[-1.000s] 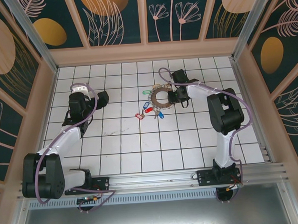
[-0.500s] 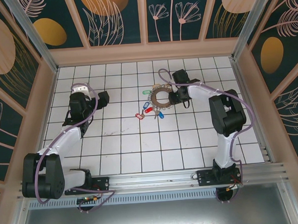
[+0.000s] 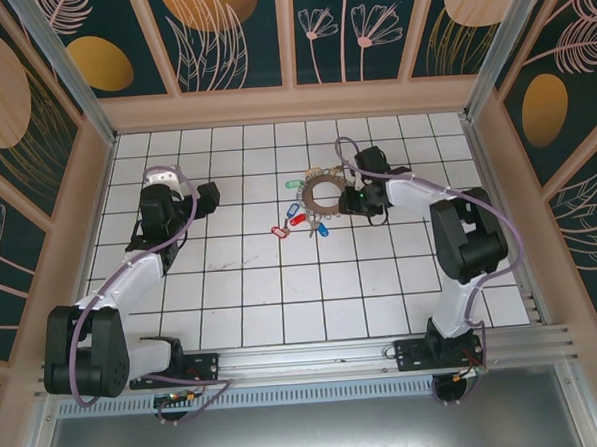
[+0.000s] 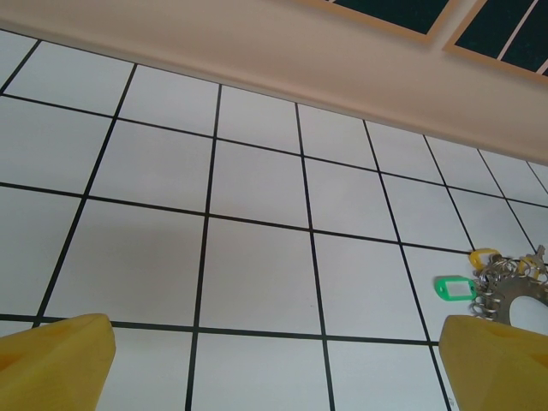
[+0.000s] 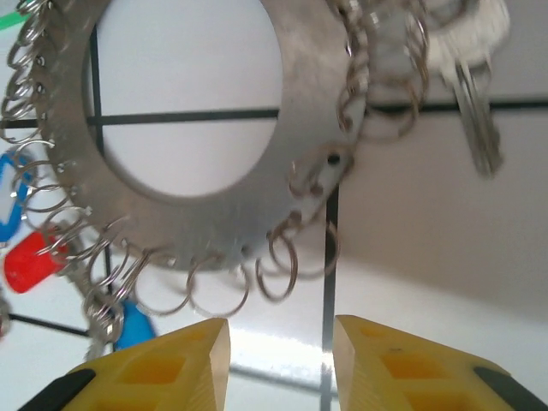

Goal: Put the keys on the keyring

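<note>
Two hands sat well apart over the bench point(image 3: 282, 284), a white tiled surface ruled with black grid lines. Pale peach framing boxed it in, with dark teal wall panels point(image 3: 237, 46) above, painted with orange discs and pale flower outlines. An aluminium rail point(image 3: 315, 355) ran along the near edge.

My left hand point(image 3: 205, 196) hung over bare tiles on the left with its jaws spread wide and nothing between them. Its wrist camera showed a yellow fingertip in each lower corner.

My right hand point(image 5: 281, 330) was partly open and gripped nothing; I saw tile in the narrow gap between its fingertips. The keyring point(image 5: 321, 94) lay flat on the bench just beyond those tips, towards the far middle of the bench. Small wire loops edged it, carrying the keys point(image 5: 475, 94) and red point(image 5: 30, 261), blue and green point(image 4: 454, 288) tags.
</note>
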Available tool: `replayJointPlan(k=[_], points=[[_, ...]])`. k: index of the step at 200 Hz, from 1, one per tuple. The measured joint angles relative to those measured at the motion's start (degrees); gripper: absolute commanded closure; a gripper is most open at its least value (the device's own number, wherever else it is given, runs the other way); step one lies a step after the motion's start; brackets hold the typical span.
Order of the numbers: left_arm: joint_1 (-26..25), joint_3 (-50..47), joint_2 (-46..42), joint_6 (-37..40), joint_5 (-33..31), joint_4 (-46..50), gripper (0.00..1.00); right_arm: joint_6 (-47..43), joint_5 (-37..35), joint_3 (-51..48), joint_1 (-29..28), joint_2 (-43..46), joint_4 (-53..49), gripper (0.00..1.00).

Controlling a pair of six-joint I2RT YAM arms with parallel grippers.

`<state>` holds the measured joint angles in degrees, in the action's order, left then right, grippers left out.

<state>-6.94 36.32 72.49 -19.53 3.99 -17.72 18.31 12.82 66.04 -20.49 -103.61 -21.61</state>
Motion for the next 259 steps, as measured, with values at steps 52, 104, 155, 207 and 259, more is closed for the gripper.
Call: replayJointPlan(k=[52,104,155,207,259], points=[[-0.3,0.0,0.3,0.0,0.0,0.0,0.03,-4.4,-3.4,0.2,-0.1,-0.1,0.7,0.59],[-0.3,0.0,0.1,0.1,0.2,-0.1,0.07,-29.9,-9.7,-9.7,-1.1,4.5,7.7,0.65],[-0.3,-3.3,-3.0,1.5,2.2,-2.7,0.07,-55.3,-5.1,-18.4,-0.4,9.4,20.6,0.67],[-0.3,-3.4,-3.1,1.9,2.2,-3.1,0.07,-70.2,-2.2,-20.0,0.7,8.4,28.6,0.68],[-0.4,-3.4,-3.1,2.2,2.2,-3.1,0.07,-75.5,1.0,-16.8,1.4,4.1,27.4,0.68]])
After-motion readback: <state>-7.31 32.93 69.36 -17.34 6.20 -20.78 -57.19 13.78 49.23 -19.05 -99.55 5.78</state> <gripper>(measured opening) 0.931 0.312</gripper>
